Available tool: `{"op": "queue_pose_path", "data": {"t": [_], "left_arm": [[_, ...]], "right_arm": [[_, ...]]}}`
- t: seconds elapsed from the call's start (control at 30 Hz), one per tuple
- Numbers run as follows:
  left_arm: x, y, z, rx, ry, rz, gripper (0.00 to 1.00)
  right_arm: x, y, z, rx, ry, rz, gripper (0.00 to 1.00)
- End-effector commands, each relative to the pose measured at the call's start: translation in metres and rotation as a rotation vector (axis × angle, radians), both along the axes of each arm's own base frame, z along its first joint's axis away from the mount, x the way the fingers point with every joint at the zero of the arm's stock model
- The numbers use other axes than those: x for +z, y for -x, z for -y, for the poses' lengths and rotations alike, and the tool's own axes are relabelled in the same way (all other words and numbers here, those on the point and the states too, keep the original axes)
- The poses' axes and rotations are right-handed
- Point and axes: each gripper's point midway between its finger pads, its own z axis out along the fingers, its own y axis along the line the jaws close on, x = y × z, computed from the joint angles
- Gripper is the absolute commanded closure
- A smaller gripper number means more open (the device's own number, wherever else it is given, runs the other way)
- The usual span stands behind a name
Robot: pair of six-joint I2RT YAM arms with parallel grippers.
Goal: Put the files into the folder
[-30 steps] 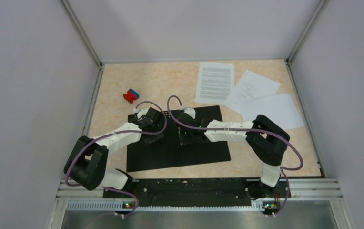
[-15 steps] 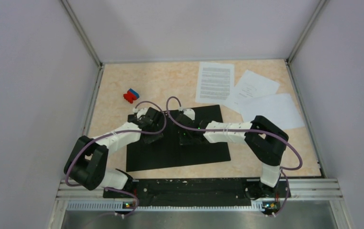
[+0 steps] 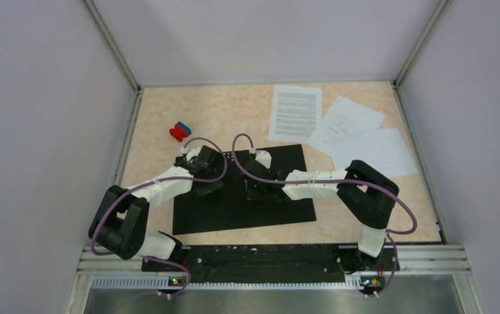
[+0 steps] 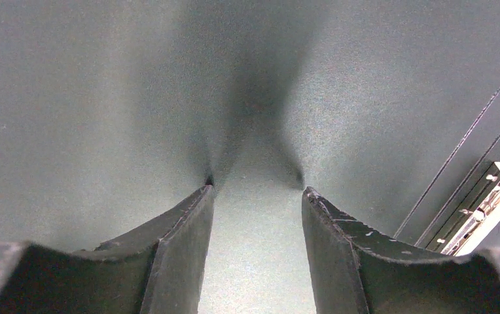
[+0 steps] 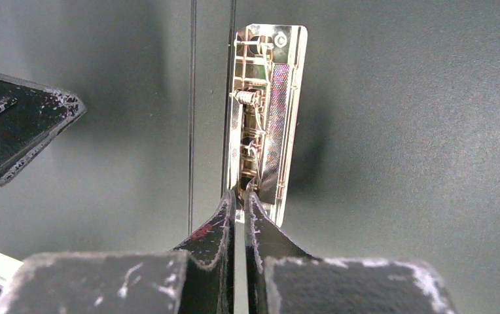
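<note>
The folder [image 3: 234,216] is lying open on the counter [image 3: 221,111], black inside facing up, close in front of the two arm bases. The files [image 3: 294,113], three thin white sheets, are resting just beyond its far edge toward the far right corner, one printed and two nearly blank, partly overlapping. The sheets are looking light and limp, likely to slide or buckle, so pinching a free edge or corner would probably suit them best. The folder seems stiffer and flatter, and its metal clip [image 5: 267,111] along the spine is probably the part needing a firm, precise hold. The left arm is reaching forward and bending down over the left leaf, and the left fingers [image 4: 175,255] are standing moderately apart with nothing between them, tips pressing on the dark surface. The right arm is folding inward from the right, and the right fingers [image 5: 211,245] are closing together at the clip's near end. Whether a thin lip of metal is caught between them is not clear.
</note>
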Motion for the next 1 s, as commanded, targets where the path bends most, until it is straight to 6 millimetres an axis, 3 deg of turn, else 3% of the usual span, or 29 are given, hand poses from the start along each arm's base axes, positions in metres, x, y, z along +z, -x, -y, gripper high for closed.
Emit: {"op": "queue_pose_path", "data": {"t": [0.0,0.17,0.37,0.67,0.8,0.97], "left_arm": [[-0.010,0.001,-0.013,0.012,-0.044,-0.027,0.42],[-0.012,0.001,-0.017,0.022,-0.048,-0.037,0.43],[-0.015,0.002,-0.024,0.034,-0.060,-0.049,0.43],[-0.019,0.005,-0.029,0.048,-0.053,-0.063,0.43],[-0.020,0.005,-0.031,0.050,-0.048,-0.064,0.43],[-0.017,0.005,-0.029,0.044,-0.034,-0.057,0.43]], "right_arm": [[-0.058,0.028,0.060,-0.027,0.239,-0.080,1.00],[-0.066,0.030,0.075,-0.044,0.314,-0.065,1.00],[-0.053,0.024,0.088,-0.069,0.377,-0.011,1.00],[-0.025,0.011,0.090,-0.085,0.386,0.060,1.00],[-0.023,0.010,0.090,-0.080,0.390,0.062,1.00],[0.002,0.006,0.069,-0.052,0.305,0.077,1.00]]}}
